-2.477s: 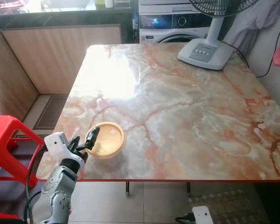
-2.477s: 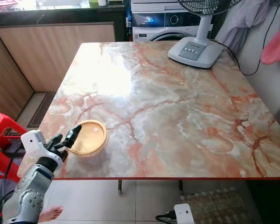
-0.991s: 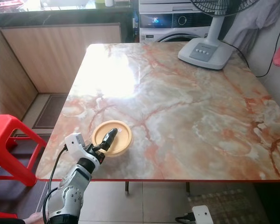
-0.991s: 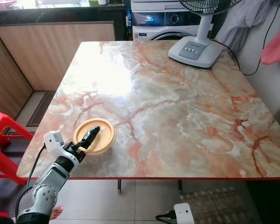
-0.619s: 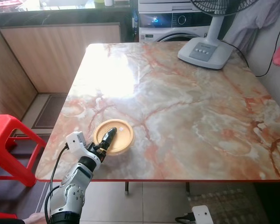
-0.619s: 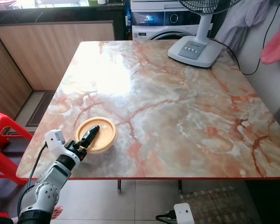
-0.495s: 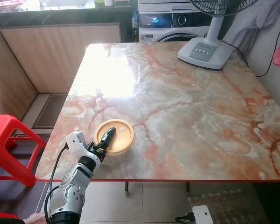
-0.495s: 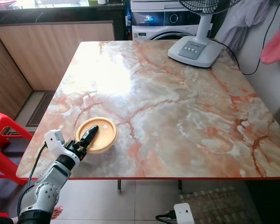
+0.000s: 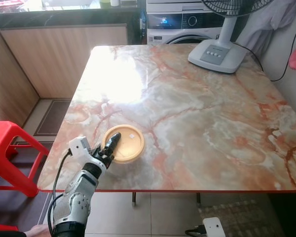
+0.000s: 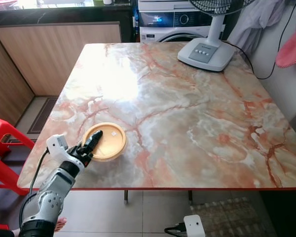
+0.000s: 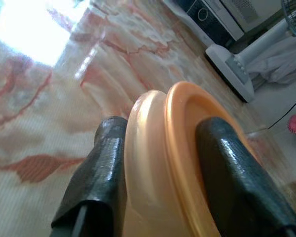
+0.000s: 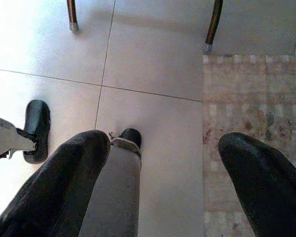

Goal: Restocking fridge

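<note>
A round orange container [image 9: 126, 142] with a flat lid rests on the marble table [image 9: 197, 123] near its front left corner. My left gripper [image 9: 110, 146] reaches in over the front edge and is shut on the container's near rim. In the left wrist view one black finger [image 11: 98, 173] lies against the container's [image 11: 155, 163] pale side and the other finger [image 11: 232, 168] on top of its lid. My right gripper [image 12: 163, 148] hangs below table height, open, over the tiled floor.
A white fan base [image 9: 218, 54] stands at the table's far right, with a washing machine [image 9: 182, 22] behind it. A red stool [image 9: 7, 148] sits left of the table. Wooden cabinets line the left. A patterned rug [image 12: 251, 98] and table legs [image 12: 212, 24] lie below.
My left gripper has gone from beside the container to gripping its rim. The container has slid a little further in from the table's edge, to the right.
</note>
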You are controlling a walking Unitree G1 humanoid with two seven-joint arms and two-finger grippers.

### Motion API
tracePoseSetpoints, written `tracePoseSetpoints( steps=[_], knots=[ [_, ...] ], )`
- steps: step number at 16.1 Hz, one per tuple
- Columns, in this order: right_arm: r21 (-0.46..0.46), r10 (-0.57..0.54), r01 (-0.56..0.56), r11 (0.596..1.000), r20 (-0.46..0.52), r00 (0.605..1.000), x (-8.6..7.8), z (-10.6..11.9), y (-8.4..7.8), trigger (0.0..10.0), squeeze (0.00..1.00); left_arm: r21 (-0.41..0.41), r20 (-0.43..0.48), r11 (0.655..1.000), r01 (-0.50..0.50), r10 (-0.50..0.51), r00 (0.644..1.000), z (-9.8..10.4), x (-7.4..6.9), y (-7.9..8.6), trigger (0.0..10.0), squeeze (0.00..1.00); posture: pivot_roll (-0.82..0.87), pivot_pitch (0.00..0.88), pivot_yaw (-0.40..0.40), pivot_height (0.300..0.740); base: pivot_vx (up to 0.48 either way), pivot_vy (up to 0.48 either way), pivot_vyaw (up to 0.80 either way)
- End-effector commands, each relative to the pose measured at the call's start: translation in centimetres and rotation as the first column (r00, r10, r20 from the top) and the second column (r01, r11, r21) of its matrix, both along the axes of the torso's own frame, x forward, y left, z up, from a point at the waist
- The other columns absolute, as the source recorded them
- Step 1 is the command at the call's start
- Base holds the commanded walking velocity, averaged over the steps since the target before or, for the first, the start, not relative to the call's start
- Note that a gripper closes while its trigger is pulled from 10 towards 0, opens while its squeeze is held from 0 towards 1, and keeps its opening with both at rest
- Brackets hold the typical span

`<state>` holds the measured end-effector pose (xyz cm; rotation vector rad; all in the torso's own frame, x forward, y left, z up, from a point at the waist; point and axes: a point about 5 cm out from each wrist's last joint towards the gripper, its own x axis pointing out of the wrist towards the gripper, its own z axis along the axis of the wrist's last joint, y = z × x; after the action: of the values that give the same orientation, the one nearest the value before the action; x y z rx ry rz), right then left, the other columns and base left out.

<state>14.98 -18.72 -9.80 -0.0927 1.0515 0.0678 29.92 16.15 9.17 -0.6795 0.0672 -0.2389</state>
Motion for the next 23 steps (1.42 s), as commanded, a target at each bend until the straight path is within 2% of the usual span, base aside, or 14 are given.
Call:
tracePoseSetpoints(
  steps=[1,8,15,16,17,18,19,23],
  knots=[
    [-0.001,0.009,-0.009,1.0,-0.013,1.0,-0.4,-0.2,0.0,10.0,0.0,0.02,-0.02,1.0,0.009,-0.009,1.0,-0.5,-0.1,-0.1,0.0,0.0,0.05,0.07,0.006,0.74,0.0,0.0,0.0],
    [-0.002,0.012,-0.012,1.0,-0.013,1.0,-0.4,-0.2,0.0,10.0,0.0,-0.031,0.046,0.999,-0.018,0.02,0.999,1.0,0.1,-0.4,0.0,0.0,0.05,0.07,0.006,0.74,0.0,0.0,0.0],
    [-0.001,0.019,-0.019,1.0,-0.016,1.0,-0.5,-0.2,0.0,10.0,0.0,-0.105,0.202,0.994,-0.038,0.059,0.978,6.0,-0.8,-0.9,0.0,0.0,0.05,0.068,0.009,0.74,0.0,0.0,0.0],
    [0.0,0.018,-0.018,1.0,-0.017,1.0,-0.6,-0.2,0.0,10.0,0.0,-0.111,0.205,0.992,-0.053,0.075,0.976,6.3,-1.1,-0.8,8.0,0.0,0.05,0.066,0.011,0.74,0.0,0.0,0.0],
    [0.0,0.018,-0.018,1.0,-0.017,1.0,-0.6,-0.2,0.0,10.0,0.0,-0.112,0.206,0.992,-0.06,0.082,0.975,6.4,-1.3,-0.8,8.0,0.0,0.05,0.065,0.011,0.74,0.0,0.0,0.0],
    [0.0,0.016,-0.016,1.0,-0.02,1.0,-0.7,-0.3,-0.1,10.0,0.0,-0.075,0.193,0.993,-0.094,0.107,0.975,6.1,-1.9,-0.5,10.0,0.0,0.05,0.055,0.013,0.74,0.0,0.0,0.0],
    [0.002,0.01,-0.01,1.0,-0.022,1.0,-0.8,-0.3,-0.1,10.0,0.0,-0.038,0.169,0.992,-0.117,0.122,0.978,5.7,-2.3,-0.2,10.0,0.0,0.05,0.049,0.016,0.74,0.0,0.0,0.0],
    [0.014,-0.011,0.011,1.0,-0.018,1.0,-1.0,-0.4,0.1,10.0,0.0,0.034,0.154,0.989,-0.144,0.137,0.978,6.0,-2.7,0.4,10.0,0.0,0.07,0.02,0.041,0.74,0.0,0.0,0.0]
  ],
)
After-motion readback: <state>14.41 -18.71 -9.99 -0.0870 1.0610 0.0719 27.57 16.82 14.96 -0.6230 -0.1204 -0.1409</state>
